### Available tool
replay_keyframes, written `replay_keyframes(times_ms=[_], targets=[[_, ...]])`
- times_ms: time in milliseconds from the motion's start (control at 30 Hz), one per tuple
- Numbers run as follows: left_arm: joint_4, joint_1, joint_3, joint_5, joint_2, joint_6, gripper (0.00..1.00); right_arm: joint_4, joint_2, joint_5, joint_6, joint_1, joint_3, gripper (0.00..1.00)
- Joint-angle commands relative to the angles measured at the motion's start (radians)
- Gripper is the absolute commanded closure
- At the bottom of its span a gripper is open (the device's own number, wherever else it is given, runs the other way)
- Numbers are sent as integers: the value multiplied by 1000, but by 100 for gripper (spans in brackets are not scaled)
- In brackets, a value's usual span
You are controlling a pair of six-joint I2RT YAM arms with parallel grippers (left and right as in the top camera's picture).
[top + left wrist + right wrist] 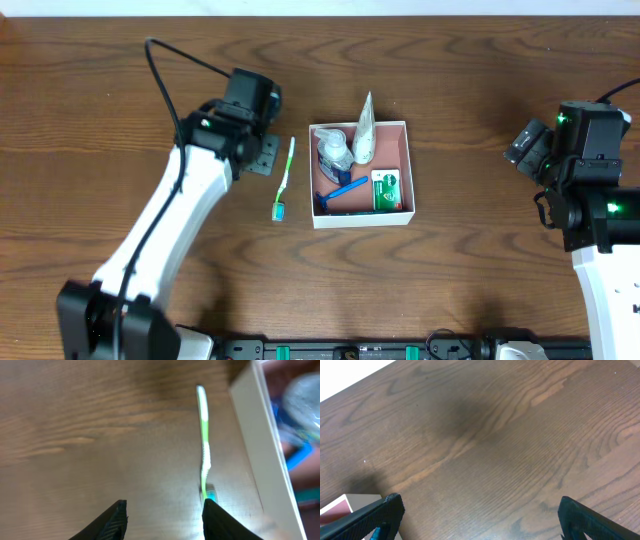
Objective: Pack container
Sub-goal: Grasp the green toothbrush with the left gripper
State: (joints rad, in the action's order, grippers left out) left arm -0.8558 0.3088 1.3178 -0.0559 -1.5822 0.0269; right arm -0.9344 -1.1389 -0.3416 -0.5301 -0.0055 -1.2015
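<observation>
Bare tabletop (470, 120) is recorded between the container (362, 220) and the right gripper (480, 510), whose jaws are spread wide over plain wood; no obstacle is noted in that passage. On the container's other side, the narrow lane is occupied by a green toothbrush (285, 178), laid lengthwise near the white wall but apart from it. The left gripper (165, 510) is held just beside the toothbrush, jaws parted, with open wood beyond. Inside the container, the floor is largely taken up by a tube (364, 130), a bottle (334, 152), a razor (342, 190) and a green box (386, 189); some pink is left uncovered between and around them.
</observation>
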Motion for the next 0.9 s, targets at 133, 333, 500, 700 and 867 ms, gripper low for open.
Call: replay_keyframes(times_ms=[133,333,500,700,867], targets=[[70,-18,-53,166,-213,9,45,-2,0,-17,4,-7,-7,1],[82,-10,-53,181,-343,21,45,-1,0,-17,4,-7,-7,1],[118,-8,-53,182,-412,21,45,-1,0,-17,4,-7,-7,1],[122,-8,-53,188,-446,21,55,-1,0,-17,4,-7,-7,1],[117,-9,-52,187,-445,21,88,-1,0,-17,4,-7,-7,1]])
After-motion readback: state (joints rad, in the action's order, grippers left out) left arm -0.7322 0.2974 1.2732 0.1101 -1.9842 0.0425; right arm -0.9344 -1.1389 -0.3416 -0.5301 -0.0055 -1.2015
